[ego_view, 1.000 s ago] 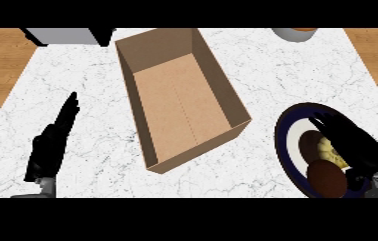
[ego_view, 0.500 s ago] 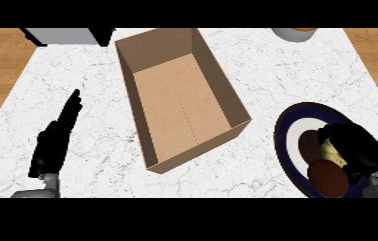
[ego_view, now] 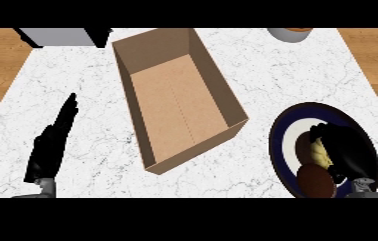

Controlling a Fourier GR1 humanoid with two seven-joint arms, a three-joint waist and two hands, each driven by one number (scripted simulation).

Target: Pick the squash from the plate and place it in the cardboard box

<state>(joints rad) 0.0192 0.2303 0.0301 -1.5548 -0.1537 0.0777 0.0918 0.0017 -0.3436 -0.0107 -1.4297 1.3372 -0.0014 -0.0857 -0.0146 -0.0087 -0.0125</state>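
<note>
The squash, yellowish all over, lies on the dark blue plate with a white centre at the lower right. My right hand rests over it, fingers curled round its right side and hiding part of it. A dark brown round piece sits on the plate just below. The open cardboard box stands in the middle of the counter, nothing inside. My left hand rests open at the lower left, fingers straight and pointing up.
A grey appliance stands at the back left. A grey bowl with something orange-brown in it sits at the back right edge. Wooden floor shows beyond both sides of the marble counter.
My right hand has drawn in over the squash and its fingers have curled closer round it. The left hand has shifted slightly. The box has not moved.
</note>
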